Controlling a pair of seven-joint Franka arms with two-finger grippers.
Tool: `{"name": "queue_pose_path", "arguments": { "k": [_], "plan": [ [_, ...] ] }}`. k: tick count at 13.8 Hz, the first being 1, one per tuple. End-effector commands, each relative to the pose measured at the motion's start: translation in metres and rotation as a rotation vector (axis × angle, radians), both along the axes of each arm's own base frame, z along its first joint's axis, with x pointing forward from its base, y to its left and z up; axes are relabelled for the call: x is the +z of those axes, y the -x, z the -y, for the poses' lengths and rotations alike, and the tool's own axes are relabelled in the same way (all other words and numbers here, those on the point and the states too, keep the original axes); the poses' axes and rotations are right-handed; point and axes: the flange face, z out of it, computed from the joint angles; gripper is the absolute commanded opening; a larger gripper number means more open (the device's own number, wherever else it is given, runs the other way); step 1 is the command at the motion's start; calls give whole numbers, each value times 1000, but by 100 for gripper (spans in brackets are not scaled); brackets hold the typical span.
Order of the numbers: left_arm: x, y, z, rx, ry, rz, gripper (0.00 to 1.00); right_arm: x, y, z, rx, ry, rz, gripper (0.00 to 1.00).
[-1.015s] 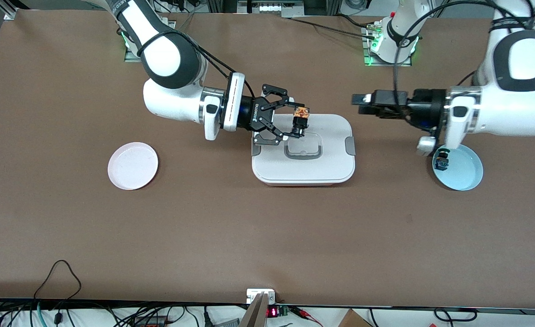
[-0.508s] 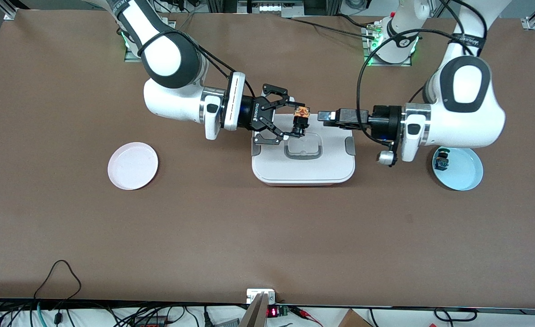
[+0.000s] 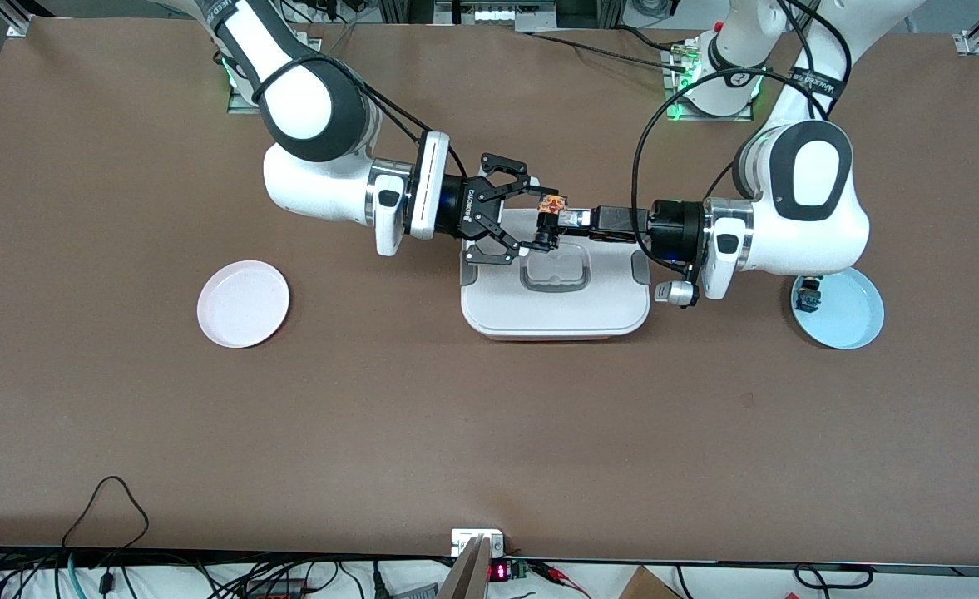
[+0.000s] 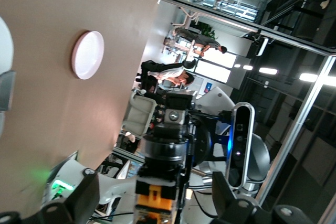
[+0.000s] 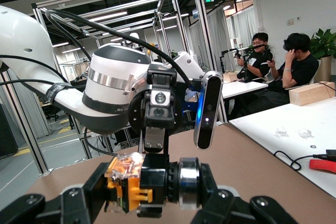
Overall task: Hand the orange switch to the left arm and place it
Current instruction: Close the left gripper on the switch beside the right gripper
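The orange switch [image 3: 549, 218] is held in the air over the box [image 3: 589, 308], above the lid's edge farthest from the front camera. My right gripper [image 3: 545, 222] is shut on it, one finger at each end. The right wrist view shows the switch [image 5: 149, 182] in my right gripper [image 5: 152, 188]. My left gripper [image 3: 571, 218] reaches in from the left arm's end, open, with one finger above and one below the switch. In the left wrist view the switch [image 4: 159, 195] sits between the wide-apart fingers of my left gripper [image 4: 155, 211].
A pink plate [image 3: 243, 304] lies toward the right arm's end of the table and also shows in the left wrist view [image 4: 87, 54]. A blue plate [image 3: 851, 316] toward the left arm's end holds the green-capped switch [image 3: 808, 295].
My left arm has swung from above the blue plate to the box, bringing its open gripper around the switch. My right arm and the switch have stayed still.
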Motion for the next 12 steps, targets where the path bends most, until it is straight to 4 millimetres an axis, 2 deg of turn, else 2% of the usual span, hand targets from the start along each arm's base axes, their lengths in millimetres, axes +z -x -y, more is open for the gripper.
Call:
{"name": "queue_pose_path", "arguments": {
  "k": [1, 5, 7, 10, 11, 12],
  "plan": [
    [1, 5, 2, 16, 31, 31, 57, 5, -2, -5, -18, -16, 10, 0],
    [2, 5, 3, 8, 36, 63, 27, 9, -3, -6, -17, -22, 12, 0],
    [3, 5, 1, 6, 39, 77, 21, 8, -1, -9, -15, -19, 12, 0],
    [3, 5, 1, 6, 39, 79, 21, 11, -4, -6, -25, -19, 12, 0],
    [3, 6, 2, 4, 40, 80, 21, 10, -5, -5, -29, -20, 2, 5],
    [4, 5, 1, 4, 41, 82, 21, 12, -5, -6, -29, -25, -20, 61]
  ]
}}
